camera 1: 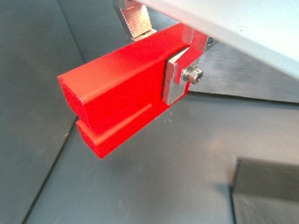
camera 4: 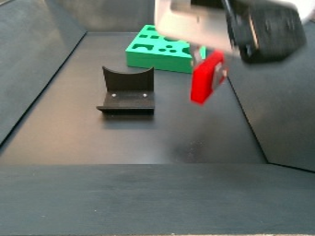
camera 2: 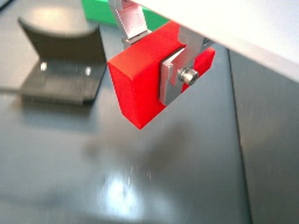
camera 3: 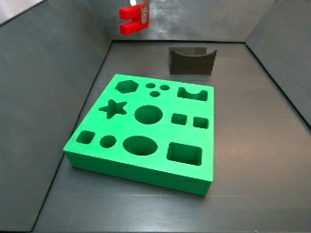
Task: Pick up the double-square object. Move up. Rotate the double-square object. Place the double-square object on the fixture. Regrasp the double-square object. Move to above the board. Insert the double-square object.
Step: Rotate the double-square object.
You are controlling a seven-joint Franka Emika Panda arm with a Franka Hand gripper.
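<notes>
My gripper (camera 1: pixel 158 50) is shut on the double-square object (camera 1: pixel 117 96), a bright red stepped block. One silver finger (camera 1: pixel 176 75) presses its side face and the opposite finger (camera 1: pixel 142 21) shows behind it. In a side view the red block (camera 4: pixel 207 76) hangs in the air, well above the dark floor and off to one side of the fixture (camera 4: pixel 127 89). The fixture is a dark L-shaped bracket on a base plate with a curved notch in its top (camera 3: pixel 191 59). The green board (camera 3: pixel 145 127) lies flat with many shaped holes, and the block (camera 3: pixel 131 20) is high beyond its far edge.
Grey walls enclose the dark floor (camera 3: pixel 255 136) on the sides. In a wrist view the fixture (camera 2: pixel 59 61) stands below and beside the held block, with a strip of the green board (camera 2: pixel 100 9) behind it.
</notes>
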